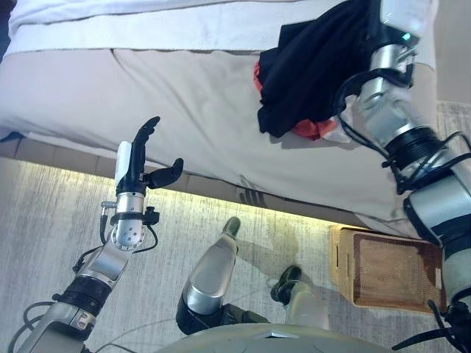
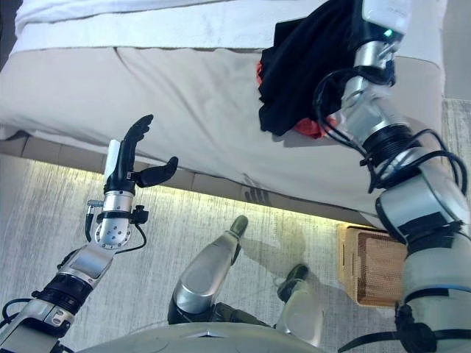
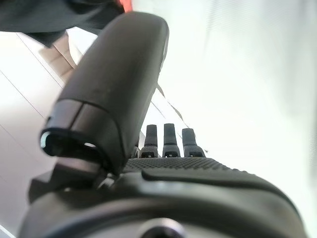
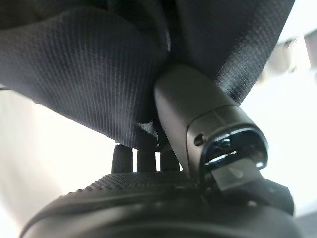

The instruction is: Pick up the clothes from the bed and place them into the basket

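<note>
A black garment (image 1: pixel 309 66) hangs bunched over the right side of the beige bed (image 1: pixel 147 88), with a red garment (image 1: pixel 313 129) showing under its lower edge. My right arm reaches up to it from the right. In the right wrist view my right hand (image 4: pixel 198 114) has its thumb and fingers pinched into the black cloth (image 4: pixel 89 64). My left hand (image 1: pixel 140 165) is open and empty, fingers straight and pointing up, in front of the bed's near edge. It also shows in the left wrist view (image 3: pixel 119 84).
A woven wooden basket (image 1: pixel 390 268) stands on the grey carpet at the lower right, close to the bed's side. A white sheet (image 1: pixel 147 22) runs along the far part of the bed. A lit strip glows under the bed's edge.
</note>
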Motion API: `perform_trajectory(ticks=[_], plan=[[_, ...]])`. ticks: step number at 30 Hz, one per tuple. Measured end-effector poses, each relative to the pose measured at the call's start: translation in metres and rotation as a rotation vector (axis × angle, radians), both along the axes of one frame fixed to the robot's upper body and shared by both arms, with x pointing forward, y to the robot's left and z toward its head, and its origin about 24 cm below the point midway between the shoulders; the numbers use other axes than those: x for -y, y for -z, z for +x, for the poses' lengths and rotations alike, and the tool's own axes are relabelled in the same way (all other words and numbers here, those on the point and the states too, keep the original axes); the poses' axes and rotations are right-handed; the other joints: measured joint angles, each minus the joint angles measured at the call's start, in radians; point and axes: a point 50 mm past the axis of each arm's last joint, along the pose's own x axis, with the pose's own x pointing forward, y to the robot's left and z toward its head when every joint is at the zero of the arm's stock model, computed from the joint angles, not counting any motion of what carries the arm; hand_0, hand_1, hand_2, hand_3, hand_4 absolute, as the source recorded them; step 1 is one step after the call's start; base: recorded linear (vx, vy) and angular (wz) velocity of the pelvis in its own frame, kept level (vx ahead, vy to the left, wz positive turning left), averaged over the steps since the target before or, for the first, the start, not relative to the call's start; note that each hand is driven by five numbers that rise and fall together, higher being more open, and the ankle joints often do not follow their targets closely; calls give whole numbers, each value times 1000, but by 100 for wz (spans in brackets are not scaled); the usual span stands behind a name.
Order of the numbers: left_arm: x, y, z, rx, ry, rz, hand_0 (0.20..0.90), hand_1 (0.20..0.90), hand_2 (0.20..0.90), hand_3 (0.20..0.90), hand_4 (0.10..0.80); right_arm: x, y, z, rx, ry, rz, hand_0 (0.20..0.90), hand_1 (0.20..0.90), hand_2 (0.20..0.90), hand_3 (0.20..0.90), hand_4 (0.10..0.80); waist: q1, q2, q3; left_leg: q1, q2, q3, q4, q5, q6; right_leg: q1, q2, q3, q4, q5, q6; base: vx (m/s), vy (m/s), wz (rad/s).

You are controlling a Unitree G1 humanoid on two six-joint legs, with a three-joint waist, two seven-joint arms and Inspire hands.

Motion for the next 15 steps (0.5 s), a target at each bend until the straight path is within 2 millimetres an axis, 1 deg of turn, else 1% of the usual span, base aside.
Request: perform_trajectory(ticks=[2, 3, 5, 7, 10, 13, 15], plan=[[-1, 1, 0, -9, -7, 0, 900, 900, 900, 900, 800, 11, -9, -5, 32, 22, 27, 300, 300, 300, 200, 100, -24, -25, -37, 14, 3, 6, -35, 5, -1, 20, 8, -1, -52, 7, 7, 111, -9, -10], [-1, 1, 1, -15, -4, 0, 900, 900, 900, 900, 800, 15, -15, -8, 50, 28, 34, 300, 300, 300, 200, 100, -35, -27, -45, 18, 7, 4, -44, 6, -1, 27, 15, -3, -70, 16, 8, 109, -7, -12], [-2, 2, 3, -32, 0, 2, 900, 900, 900, 900, 800, 24, -36, -14, 101, 45, 55, 300, 300, 300, 200, 100, -60, -27, -47, 64, 23, 21, -90, 21, -8, 63, 33, 3, -122, 51, 2, 105, -15, -22], [-4, 4, 5, -47, -5, 7, 900, 900, 900, 900, 800, 33, -52, -22, 143, 67, 59, 300, 300, 300, 200, 100, -82, -28, -49, 104, 33, 32, -130, 28, -14, 99, 43, 6, -168, 68, 4, 70, -16, -19], [-8, 10, 5, -75, -19, 9, 900, 900, 900, 900, 800, 45, -70, -33, 192, 101, 53, 300, 300, 300, 200, 100, -103, -36, -78, 137, 50, 52, -191, 47, -16, 120, 64, 25, -229, 97, 4, 50, -10, -22], [-11, 16, 4, -110, -27, -2, 900, 900, 900, 900, 800, 54, -79, -40, 219, 119, 56, 300, 300, 300, 200, 100, -139, -39, -96, 185, 70, 75, -250, 63, -15, 146, 83, 36, -276, 124, 4, 53, -9, -23], [-12, 22, 3, -130, -37, -6, 900, 900, 900, 900, 800, 59, -82, -43, 231, 123, 74, 300, 300, 300, 200, 100, -160, -45, -123, 199, 74, 93, -278, 65, -16, 153, 89, 55, -311, 131, 4, 28, -23, -30]])
